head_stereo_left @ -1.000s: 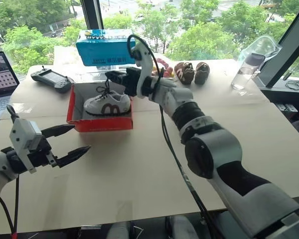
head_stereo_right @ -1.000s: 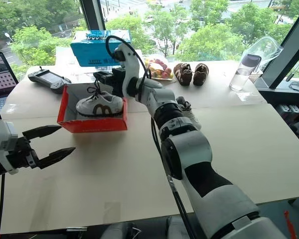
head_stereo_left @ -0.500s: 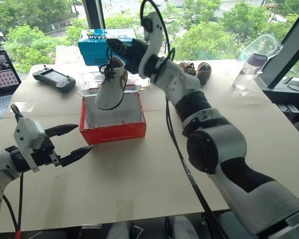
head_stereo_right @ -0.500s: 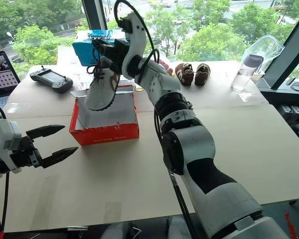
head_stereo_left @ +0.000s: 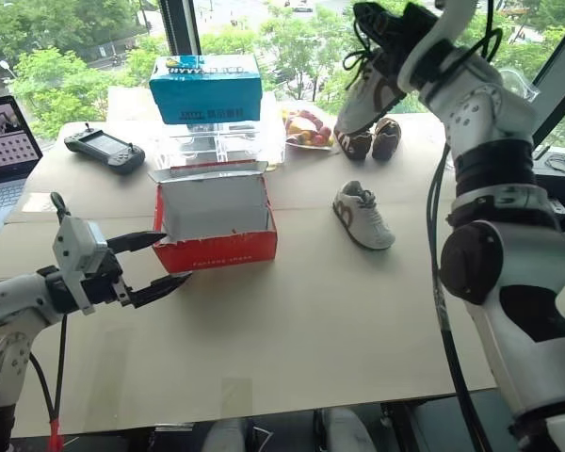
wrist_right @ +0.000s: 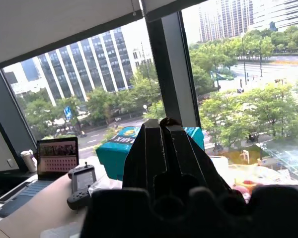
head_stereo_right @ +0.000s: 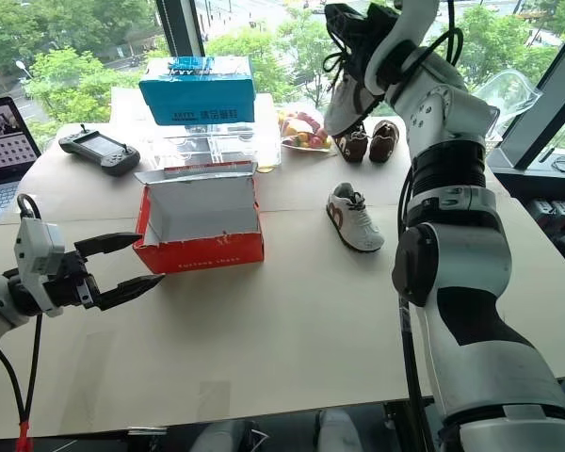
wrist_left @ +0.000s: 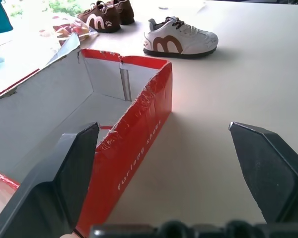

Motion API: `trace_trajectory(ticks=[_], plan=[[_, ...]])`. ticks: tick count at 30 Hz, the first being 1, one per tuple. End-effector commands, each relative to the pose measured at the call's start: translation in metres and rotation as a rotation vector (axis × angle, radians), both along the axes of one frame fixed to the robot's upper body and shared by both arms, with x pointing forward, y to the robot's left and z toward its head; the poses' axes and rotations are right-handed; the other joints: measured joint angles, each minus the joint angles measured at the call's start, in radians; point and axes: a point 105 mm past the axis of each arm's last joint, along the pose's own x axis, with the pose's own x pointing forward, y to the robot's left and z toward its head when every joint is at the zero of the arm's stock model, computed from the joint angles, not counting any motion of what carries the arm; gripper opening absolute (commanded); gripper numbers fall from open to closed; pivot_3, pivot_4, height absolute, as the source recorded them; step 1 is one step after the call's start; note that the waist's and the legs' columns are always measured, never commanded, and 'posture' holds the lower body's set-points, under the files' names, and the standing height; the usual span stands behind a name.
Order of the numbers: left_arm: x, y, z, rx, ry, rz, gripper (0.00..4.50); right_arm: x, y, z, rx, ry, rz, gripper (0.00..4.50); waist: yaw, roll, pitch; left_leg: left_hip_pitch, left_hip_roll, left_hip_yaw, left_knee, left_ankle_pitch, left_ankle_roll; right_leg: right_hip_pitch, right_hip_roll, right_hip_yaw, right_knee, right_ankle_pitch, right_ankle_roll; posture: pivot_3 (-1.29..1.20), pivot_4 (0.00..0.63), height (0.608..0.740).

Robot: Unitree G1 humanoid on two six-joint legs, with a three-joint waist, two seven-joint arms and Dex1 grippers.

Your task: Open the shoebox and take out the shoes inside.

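The red shoebox (head_stereo_left: 215,247) stands open on the table, its grey-white inside empty and its lid tipped back. One white shoe (head_stereo_left: 363,215) with a brown logo lies on the table to the box's right; the left wrist view shows this shoe (wrist_left: 180,39) beyond the box wall (wrist_left: 139,124). A second white shoe (head_stereo_left: 372,89) hangs high at the back right, toe down, with my right gripper (head_stereo_left: 384,21) shut on its laces. My left gripper (head_stereo_left: 162,259) is open and level, just off the box's front left corner and touching nothing.
A teal-blue box (head_stereo_left: 205,88) sits on a clear container behind the shoebox. Dark brown shoes (head_stereo_left: 372,141) and a plate of fruit (head_stereo_left: 306,130) lie under the hanging shoe. A controller (head_stereo_left: 104,149), a laptop (head_stereo_left: 5,151) and a clear bottle (head_stereo_right: 480,113) line the table's edges.
My right arm has swung right and up, carrying the shoe from above the shoebox to over the dark brown shoes. The left gripper has edged slightly toward the box.
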Motion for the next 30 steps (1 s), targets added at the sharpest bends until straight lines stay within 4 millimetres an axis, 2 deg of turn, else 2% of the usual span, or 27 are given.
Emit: trace_trajectory(ticks=[1,5,7,10,14,18,21,26,30], plan=[[0.002,-0.003,0.005,0.008,-0.034,-0.026,4.50,0.003,-0.040,-0.006,-0.100,-0.032,-0.181,0.04,0.000,0.000,0.000,0.000,0.000,0.000,0.000,0.000,0.000,0.000,0.000,0.000,0.000,0.000,0.000,0.00,0.150,0.740],[0.004,-0.006,0.005,0.004,-0.036,-0.037,4.50,0.012,-0.098,-0.049,-0.209,0.061,-0.430,0.04,0.001,0.000,0.000,0.000,0.000,0.001,0.000,0.000,0.000,0.000,0.000,0.000,0.000,0.000,0.000,0.00,0.150,0.740],[0.004,-0.006,0.005,0.003,-0.035,-0.040,4.50,0.012,-0.117,-0.058,-0.187,0.084,-0.501,0.04,0.001,0.001,0.000,0.000,0.000,0.001,0.000,0.000,0.000,0.000,0.000,0.001,-0.001,0.000,0.000,0.00,0.150,0.740],[0.004,-0.006,0.004,0.004,-0.034,-0.041,4.50,0.009,-0.133,-0.060,-0.138,0.085,-0.561,0.04,-0.003,0.004,0.002,0.000,0.000,0.002,0.000,0.000,0.000,-0.001,0.000,0.001,-0.001,0.000,0.000,0.00,0.150,0.740],[0.003,-0.006,0.005,0.004,-0.031,-0.043,4.50,0.009,-0.136,-0.063,-0.131,0.093,-0.576,0.04,-0.003,0.005,0.003,0.000,0.000,0.002,0.000,0.000,0.000,-0.001,0.000,0.002,0.000,0.000,0.000,0.00,0.150,0.740],[0.004,-0.007,0.005,0.003,-0.030,-0.047,4.50,0.014,-0.126,-0.083,-0.194,0.147,-0.538,0.04,-0.002,0.005,0.003,0.001,0.001,0.002,0.000,0.000,0.000,0.000,0.000,0.002,0.000,0.000,0.000,0.00,0.150,0.740],[0.004,-0.006,0.006,0.004,-0.031,-0.046,4.50,0.015,-0.122,-0.089,-0.220,0.145,-0.522,0.04,-0.001,0.005,0.003,0.001,0.001,0.002,0.000,0.000,0.000,0.001,0.000,0.002,0.000,0.000,0.000,0.00,0.150,0.740],[0.004,-0.006,0.006,0.005,-0.030,-0.044,4.50,0.012,-0.134,-0.094,-0.275,0.155,-0.589,0.04,0.001,0.005,0.003,0.001,0.001,0.002,0.000,0.000,0.000,0.000,0.000,0.002,-0.001,0.000,0.000,0.00,0.150,0.740],[0.004,-0.006,0.006,0.006,-0.029,-0.042,4.50,0.011,-0.138,-0.109,-0.402,0.169,-0.625,0.04,0.003,0.005,0.003,0.001,0.001,0.001,0.000,0.000,0.000,0.001,0.000,0.001,-0.001,0.000,0.000,0.00,0.150,0.740]])
